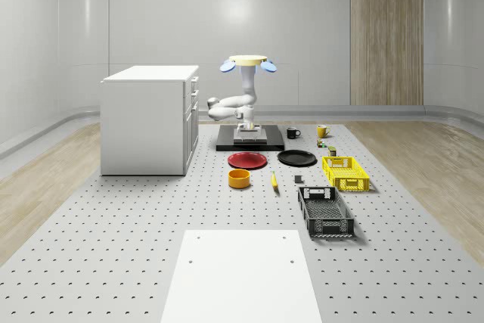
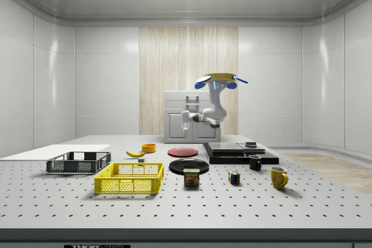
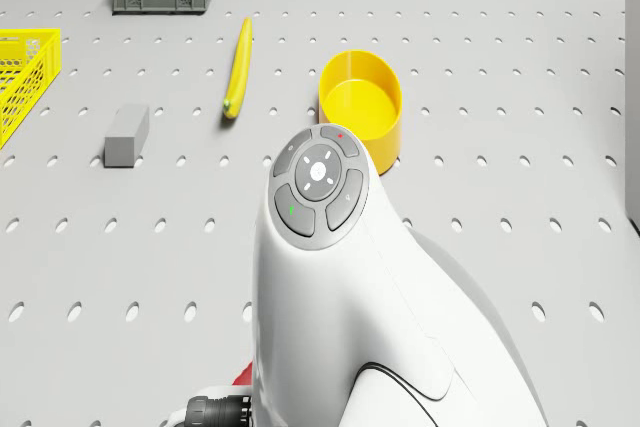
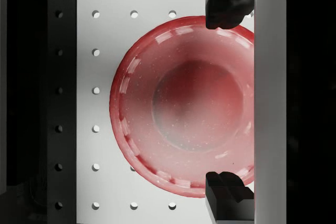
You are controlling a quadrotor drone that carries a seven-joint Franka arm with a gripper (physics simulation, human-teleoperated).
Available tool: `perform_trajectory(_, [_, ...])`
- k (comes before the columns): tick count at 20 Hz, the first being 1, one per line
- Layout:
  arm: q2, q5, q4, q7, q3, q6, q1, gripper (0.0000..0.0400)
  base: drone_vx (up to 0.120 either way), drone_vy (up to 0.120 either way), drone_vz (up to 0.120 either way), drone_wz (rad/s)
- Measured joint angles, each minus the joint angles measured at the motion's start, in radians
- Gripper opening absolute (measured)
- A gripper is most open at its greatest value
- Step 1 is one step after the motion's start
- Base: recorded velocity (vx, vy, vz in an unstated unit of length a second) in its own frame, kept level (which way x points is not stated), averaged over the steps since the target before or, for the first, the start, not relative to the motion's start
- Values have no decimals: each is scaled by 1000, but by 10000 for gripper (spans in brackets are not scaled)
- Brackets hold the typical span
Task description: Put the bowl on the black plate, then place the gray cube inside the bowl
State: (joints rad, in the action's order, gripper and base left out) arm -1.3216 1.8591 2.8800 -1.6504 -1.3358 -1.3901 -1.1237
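I hover with my drone body (image 1: 249,60) in the air above the black platform (image 1: 250,141) at the far end of the perforated table (image 1: 113,217), just right of the white cabinet (image 1: 150,119) in the whole-scene view. My arm (image 1: 234,104) hangs folded beneath me, and my gripper (image 4: 229,98) points straight down with its fingers (image 4: 227,3) spread wide apart, holding nothing; through the wrist camera I look down past them onto the red plate (image 4: 184,106). In the whole-scene view that red plate lies just near of the platform, with the black plate (image 1: 296,158) right beside it on its right. The yellow bowl (image 1: 239,178) sits on the table near of the red plate, not on the black plate. Right of the bowl lies the banana (image 1: 274,181), and right of that the gray cube (image 1: 299,180), resting on the table well apart from the bowl, between the yellow crate (image 1: 345,172) and the banana.
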Motion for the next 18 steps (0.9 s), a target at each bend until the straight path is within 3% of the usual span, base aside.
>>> perform_trajectory(9, [-31,-14,-2,-7,-7,-28,-8,400,120,0,-9,0])
perform_trajectory(13, [-43,-20,-2,-10,-9,-40,-11,400,120,0,-90,0])
perform_trajectory(18, [-58,-26,-3,-13,-12,-54,-15,400,120,0,0,0])
